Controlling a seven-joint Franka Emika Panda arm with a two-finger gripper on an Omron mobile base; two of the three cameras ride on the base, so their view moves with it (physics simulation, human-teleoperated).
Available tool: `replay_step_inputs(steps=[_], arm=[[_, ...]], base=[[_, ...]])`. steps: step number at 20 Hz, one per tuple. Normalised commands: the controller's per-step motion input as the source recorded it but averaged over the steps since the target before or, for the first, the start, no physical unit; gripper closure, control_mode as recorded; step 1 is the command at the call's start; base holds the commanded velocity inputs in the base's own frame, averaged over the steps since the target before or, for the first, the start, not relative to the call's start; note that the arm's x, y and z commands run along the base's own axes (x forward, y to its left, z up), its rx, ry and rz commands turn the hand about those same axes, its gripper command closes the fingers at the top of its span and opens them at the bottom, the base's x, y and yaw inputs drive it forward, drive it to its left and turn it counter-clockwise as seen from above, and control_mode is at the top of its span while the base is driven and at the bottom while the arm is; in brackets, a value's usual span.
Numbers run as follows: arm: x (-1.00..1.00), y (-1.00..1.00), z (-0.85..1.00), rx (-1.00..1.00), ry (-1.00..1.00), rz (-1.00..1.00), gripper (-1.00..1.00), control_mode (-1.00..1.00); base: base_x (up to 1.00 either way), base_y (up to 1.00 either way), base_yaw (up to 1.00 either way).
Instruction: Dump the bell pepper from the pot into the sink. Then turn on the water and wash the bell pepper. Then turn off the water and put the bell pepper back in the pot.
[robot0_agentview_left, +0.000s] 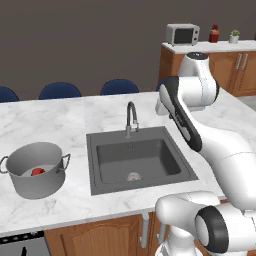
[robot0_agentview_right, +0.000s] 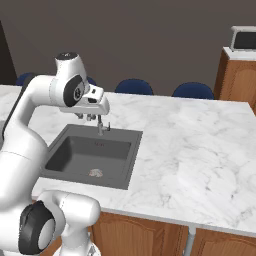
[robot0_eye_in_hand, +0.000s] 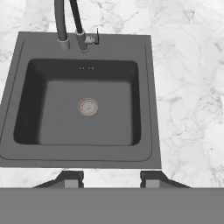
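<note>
The grey pot (robot0_agentview_left: 20, 182) stands on the white marble counter left of the sink (robot0_agentview_left: 107, 167). The small red bell pepper (robot0_agentview_left: 37, 172) lies on the pot's bottom. My gripper (robot0_eye_in_hand: 110, 177) hangs high over the sink, open, with nothing between its fingertips (robot0_eye_in_hand: 70, 177). It also shows in the right base view (robot0_agentview_right: 88, 117), just in front of the faucet (robot0_agentview_right: 103, 127). The basin (robot0_eye_in_hand: 57, 118) holds nothing but its pale round drain (robot0_eye_in_hand: 88, 106). No water runs from the dark gooseneck faucet (robot0_agentview_left: 131, 117) at the sink's back edge.
Blue chair backs (robot0_agentview_left: 119, 87) line the far side of the counter. A microwave (robot0_agentview_left: 182, 34) sits on a wooden cabinet at the back right. Wide bare marble (robot0_agentview_right: 195, 150) stretches right of the sink.
</note>
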Motion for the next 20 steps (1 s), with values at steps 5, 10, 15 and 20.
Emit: replay_step_inputs(steps=[5,10,15,20], arm=[[0.0,0.16,-0.04,0.0,0.0,0.0,-1.0,-1.0],[0.0,0.43,0.0,0.0,0.0,-0.01,-1.0,-1.0],[-0.02,0.42,0.0,0.0,0.0,-0.01,-1.0,-1.0],[-0.03,0.42,-0.01,0.0,0.0,0.0,-1.0,-1.0]], base=[[0.0,0.0,0.0],[0.0,0.0,0.0],[0.0,0.0,0.0],[0.0,0.0,0.0]])
